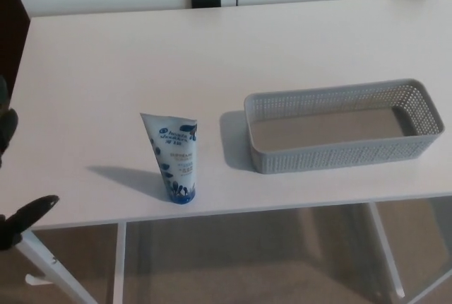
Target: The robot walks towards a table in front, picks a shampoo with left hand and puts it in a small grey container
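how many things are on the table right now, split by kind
shampoo tube: 1
grey container: 1
total on the table: 2

One head view looks down at a slant from above the near edge of the tabletop [212, 56], facing its far edge. It sits close: the tabletop fills most of the frame, with floor [247, 269] showing below the near edge.
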`<state>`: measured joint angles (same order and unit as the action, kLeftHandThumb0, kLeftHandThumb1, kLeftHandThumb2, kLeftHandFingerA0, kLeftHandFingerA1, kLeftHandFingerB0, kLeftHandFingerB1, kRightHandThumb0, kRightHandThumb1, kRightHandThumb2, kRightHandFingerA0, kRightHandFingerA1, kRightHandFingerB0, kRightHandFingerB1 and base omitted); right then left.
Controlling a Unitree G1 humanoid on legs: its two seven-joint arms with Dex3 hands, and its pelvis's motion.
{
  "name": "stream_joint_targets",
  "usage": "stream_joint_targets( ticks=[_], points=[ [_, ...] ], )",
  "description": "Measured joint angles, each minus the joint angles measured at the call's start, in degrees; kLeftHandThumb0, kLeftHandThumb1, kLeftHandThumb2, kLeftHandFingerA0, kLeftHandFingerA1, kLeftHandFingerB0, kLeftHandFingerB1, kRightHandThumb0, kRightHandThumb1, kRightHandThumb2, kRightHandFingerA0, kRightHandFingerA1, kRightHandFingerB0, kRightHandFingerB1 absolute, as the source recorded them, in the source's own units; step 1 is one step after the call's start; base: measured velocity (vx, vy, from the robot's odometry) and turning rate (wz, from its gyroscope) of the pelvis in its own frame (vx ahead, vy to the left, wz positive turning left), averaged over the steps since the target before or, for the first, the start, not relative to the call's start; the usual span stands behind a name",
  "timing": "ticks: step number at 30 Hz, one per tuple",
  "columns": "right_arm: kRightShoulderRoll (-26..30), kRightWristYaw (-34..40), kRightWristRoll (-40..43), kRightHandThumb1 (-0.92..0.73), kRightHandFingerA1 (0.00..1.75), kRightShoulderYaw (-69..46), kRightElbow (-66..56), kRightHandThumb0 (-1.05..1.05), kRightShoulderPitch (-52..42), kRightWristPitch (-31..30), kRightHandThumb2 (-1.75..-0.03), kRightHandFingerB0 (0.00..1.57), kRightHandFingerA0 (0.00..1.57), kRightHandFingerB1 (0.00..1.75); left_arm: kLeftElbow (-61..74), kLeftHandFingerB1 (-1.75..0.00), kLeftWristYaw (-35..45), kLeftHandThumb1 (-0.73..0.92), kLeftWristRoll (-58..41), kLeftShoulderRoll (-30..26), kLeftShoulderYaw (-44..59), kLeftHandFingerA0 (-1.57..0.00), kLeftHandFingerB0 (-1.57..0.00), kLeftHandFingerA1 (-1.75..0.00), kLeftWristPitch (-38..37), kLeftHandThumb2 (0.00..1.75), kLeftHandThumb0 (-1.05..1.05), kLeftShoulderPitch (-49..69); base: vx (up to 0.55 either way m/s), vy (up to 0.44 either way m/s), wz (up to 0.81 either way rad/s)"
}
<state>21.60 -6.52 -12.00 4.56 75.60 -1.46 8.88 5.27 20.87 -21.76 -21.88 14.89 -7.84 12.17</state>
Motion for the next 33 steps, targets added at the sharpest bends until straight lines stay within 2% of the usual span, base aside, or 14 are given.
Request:
stream_joint_targets(
  ticks=[1, 2, 7, 8, 15, 18, 23, 31, 33],
  points=[
    [0.08, -0.07, -0.02, -0.69, 0.47, 0.02, -0.10, -0.39, 0.04, 0.05, -0.61, 0.50, 0.65, 0.39, -0.79, 0.00, 0.05, 0.38, 0.17, 0.11, -0.28, 0.00, 0.00, 0.00, 0.11, 0.65, -0.56, -0.44, 0.00, 0.000, 0.00],
    [0.19, -0.15, -0.06, -0.71, 0.45, 0.08, -0.17, -0.38, 0.13, 0.17, -0.61, 0.48, 0.62, 0.38, -2.05, 0.00, 0.08, 0.44, 0.44, 0.25, -0.75, 0.00, 0.00, 0.00, 0.19, 0.54, -0.55, -1.20, 0.00, 0.000, 0.00],
    [0.23, -0.16, -0.99, -0.71, 0.45, 1.34, 0.02, -0.37, 0.89, 0.33, -0.61, 0.49, 0.63, 0.38, -3.70, 0.00, -0.56, 0.44, 1.96, 1.60, -2.60, 0.00, 0.00, -0.01, 0.82, 0.54, -0.50, -3.22, 0.00, 0.000, 0.00],
    [0.23, -0.16, -1.09, -0.71, 0.45, 1.38, 0.12, -0.38, 1.00, 0.33, -0.61, 0.49, 0.64, 0.38, -3.70, 0.00, -0.77, 0.36, 2.33, 2.08, -3.12, 0.00, 0.00, -0.07, 1.16, 0.69, -0.61, -3.45, 0.00, 0.000, 0.00],
    [0.23, -0.18, -1.35, -0.71, 0.48, 1.64, 0.16, -0.37, 1.35, 0.52, -0.61, 0.52, 0.65, 0.40, -3.79, 0.00, -2.23, 0.37, 5.92, 4.36, -7.80, 0.00, 0.00, -0.13, 2.00, 0.71, -0.62, -5.91, 0.00, 0.000, 0.00],
    [0.21, -0.19, -1.35, -0.71, 0.47, 1.65, 0.02, -0.37, 1.29, 0.56, -0.61, 0.46, 0.62, 0.38, -4.00, 0.00, -3.15, 0.34, 8.84, 4.69, -10.72, 0.00, 0.00, -0.11, 1.99, 0.67, -0.57, -6.09, 0.00, 0.000, 0.00],
    [0.11, -0.18, -1.35, -0.72, 0.44, 1.66, 0.33, -0.37, 0.94, 0.54, -0.61, 0.49, 0.62, 0.38, -4.42, 0.00, -3.95, 0.37, 12.33, 5.64, -13.99, 0.00, 0.00, -0.11, 1.92, 0.71, -0.61, -5.30, 0.00, 0.000, 0.00],
    [-0.45, -0.15, -1.58, -0.69, 0.49, 1.82, 0.97, -0.39, 2.85, -0.42, -0.60, 0.46, 0.62, 0.39, -5.82, 0.00, -4.17, 0.39, 14.57, 6.72, -14.90, 0.00, 0.00, -0.11, 1.93, 0.73, -0.64, -4.61, 0.00, 0.000, 0.00],
    [-0.85, -0.15, -1.66, -0.68, 0.50, 1.80, 1.04, -0.38, 3.64, -0.74, -0.60, 0.48, 0.62, 0.40, -6.26, 0.00, -4.23, 0.36, 14.71, 7.06, -14.79, 0.00, 0.00, -0.10, 2.00, 0.69, -0.60, -4.61, 0.00, 0.000, 0.00]
  ],
)
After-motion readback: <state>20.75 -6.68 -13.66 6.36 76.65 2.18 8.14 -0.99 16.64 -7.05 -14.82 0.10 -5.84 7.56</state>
